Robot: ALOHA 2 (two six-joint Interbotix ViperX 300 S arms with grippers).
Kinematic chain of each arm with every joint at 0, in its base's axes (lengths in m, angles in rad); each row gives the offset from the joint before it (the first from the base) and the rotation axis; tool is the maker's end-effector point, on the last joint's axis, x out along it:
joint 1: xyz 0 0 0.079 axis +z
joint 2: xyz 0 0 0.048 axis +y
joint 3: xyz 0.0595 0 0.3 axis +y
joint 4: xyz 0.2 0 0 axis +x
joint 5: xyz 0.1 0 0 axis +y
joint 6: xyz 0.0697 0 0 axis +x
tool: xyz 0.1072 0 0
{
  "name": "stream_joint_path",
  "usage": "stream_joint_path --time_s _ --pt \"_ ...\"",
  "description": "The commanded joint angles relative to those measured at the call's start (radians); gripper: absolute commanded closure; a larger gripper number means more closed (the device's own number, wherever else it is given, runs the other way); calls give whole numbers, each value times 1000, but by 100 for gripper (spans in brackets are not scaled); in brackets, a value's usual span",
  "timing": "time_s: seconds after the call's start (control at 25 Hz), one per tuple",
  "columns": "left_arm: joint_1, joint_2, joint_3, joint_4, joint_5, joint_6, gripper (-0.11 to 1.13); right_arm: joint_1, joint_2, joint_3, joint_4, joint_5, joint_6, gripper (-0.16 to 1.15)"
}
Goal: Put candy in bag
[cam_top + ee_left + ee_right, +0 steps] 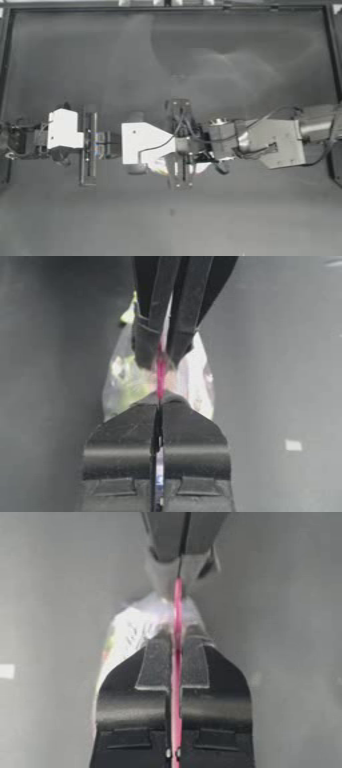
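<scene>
The bag (127,381) is clear plastic with a pink-red strip (178,607) along its mouth and colourful contents showing through. It hangs above the table between both arms near the middle (162,166). My left gripper (160,398) is shut on the strip, coming from the left (170,149). My right gripper (177,632) is shut on the same strip just beyond it, fingertips facing the left one (190,149). In the left wrist view the right gripper (162,358) shows clamped on the strip. The candy cannot be told apart from the bag's contents.
The dark table (171,60) stretches bare behind the arms up to a raised rim (171,7). A small pale patch (292,445) lies on the table toward its front side, also in the right wrist view (7,671).
</scene>
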Motion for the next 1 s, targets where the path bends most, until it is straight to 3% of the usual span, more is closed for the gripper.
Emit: stream_joint_path --time_s 0.04,1.0 --pt "2 -25 -5 2 -3 0 98 0 -58 23 -11 8 23 94" --pt "2 -18 0 -2 -5 0 98 0 -209 227 -35 14 163 94"
